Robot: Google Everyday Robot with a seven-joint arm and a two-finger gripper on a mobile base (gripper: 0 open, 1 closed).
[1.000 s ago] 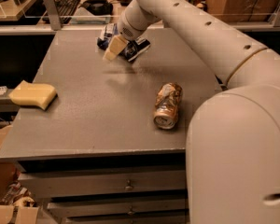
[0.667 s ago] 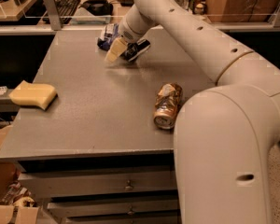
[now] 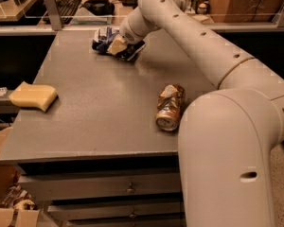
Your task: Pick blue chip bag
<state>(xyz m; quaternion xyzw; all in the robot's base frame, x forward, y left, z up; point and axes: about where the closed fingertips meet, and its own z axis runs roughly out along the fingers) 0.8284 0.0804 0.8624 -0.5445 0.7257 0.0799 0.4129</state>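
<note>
The blue chip bag (image 3: 102, 38) lies crumpled at the far edge of the grey table (image 3: 99, 112), dark blue with white patches. My gripper (image 3: 124, 48) reaches down from the long white arm and sits at the bag's middle, touching it. It looks open, with a tan finger (image 3: 117, 45) against the bag and the bag's dark right part to its right. The bag rests on the table. Its middle part is hidden behind the gripper.
A crushed orange-gold can (image 3: 169, 107) lies on its side right of centre. A yellow sponge block (image 3: 33, 96) sits at the left edge. My white arm's elbow (image 3: 232, 126) fills the right foreground. A keyboard and clutter lie on a desk beyond the table.
The arm's lower links have shifted in the foreground. The gripper is at the bag's middle, a little lower against it. The can and sponge have not moved.
</note>
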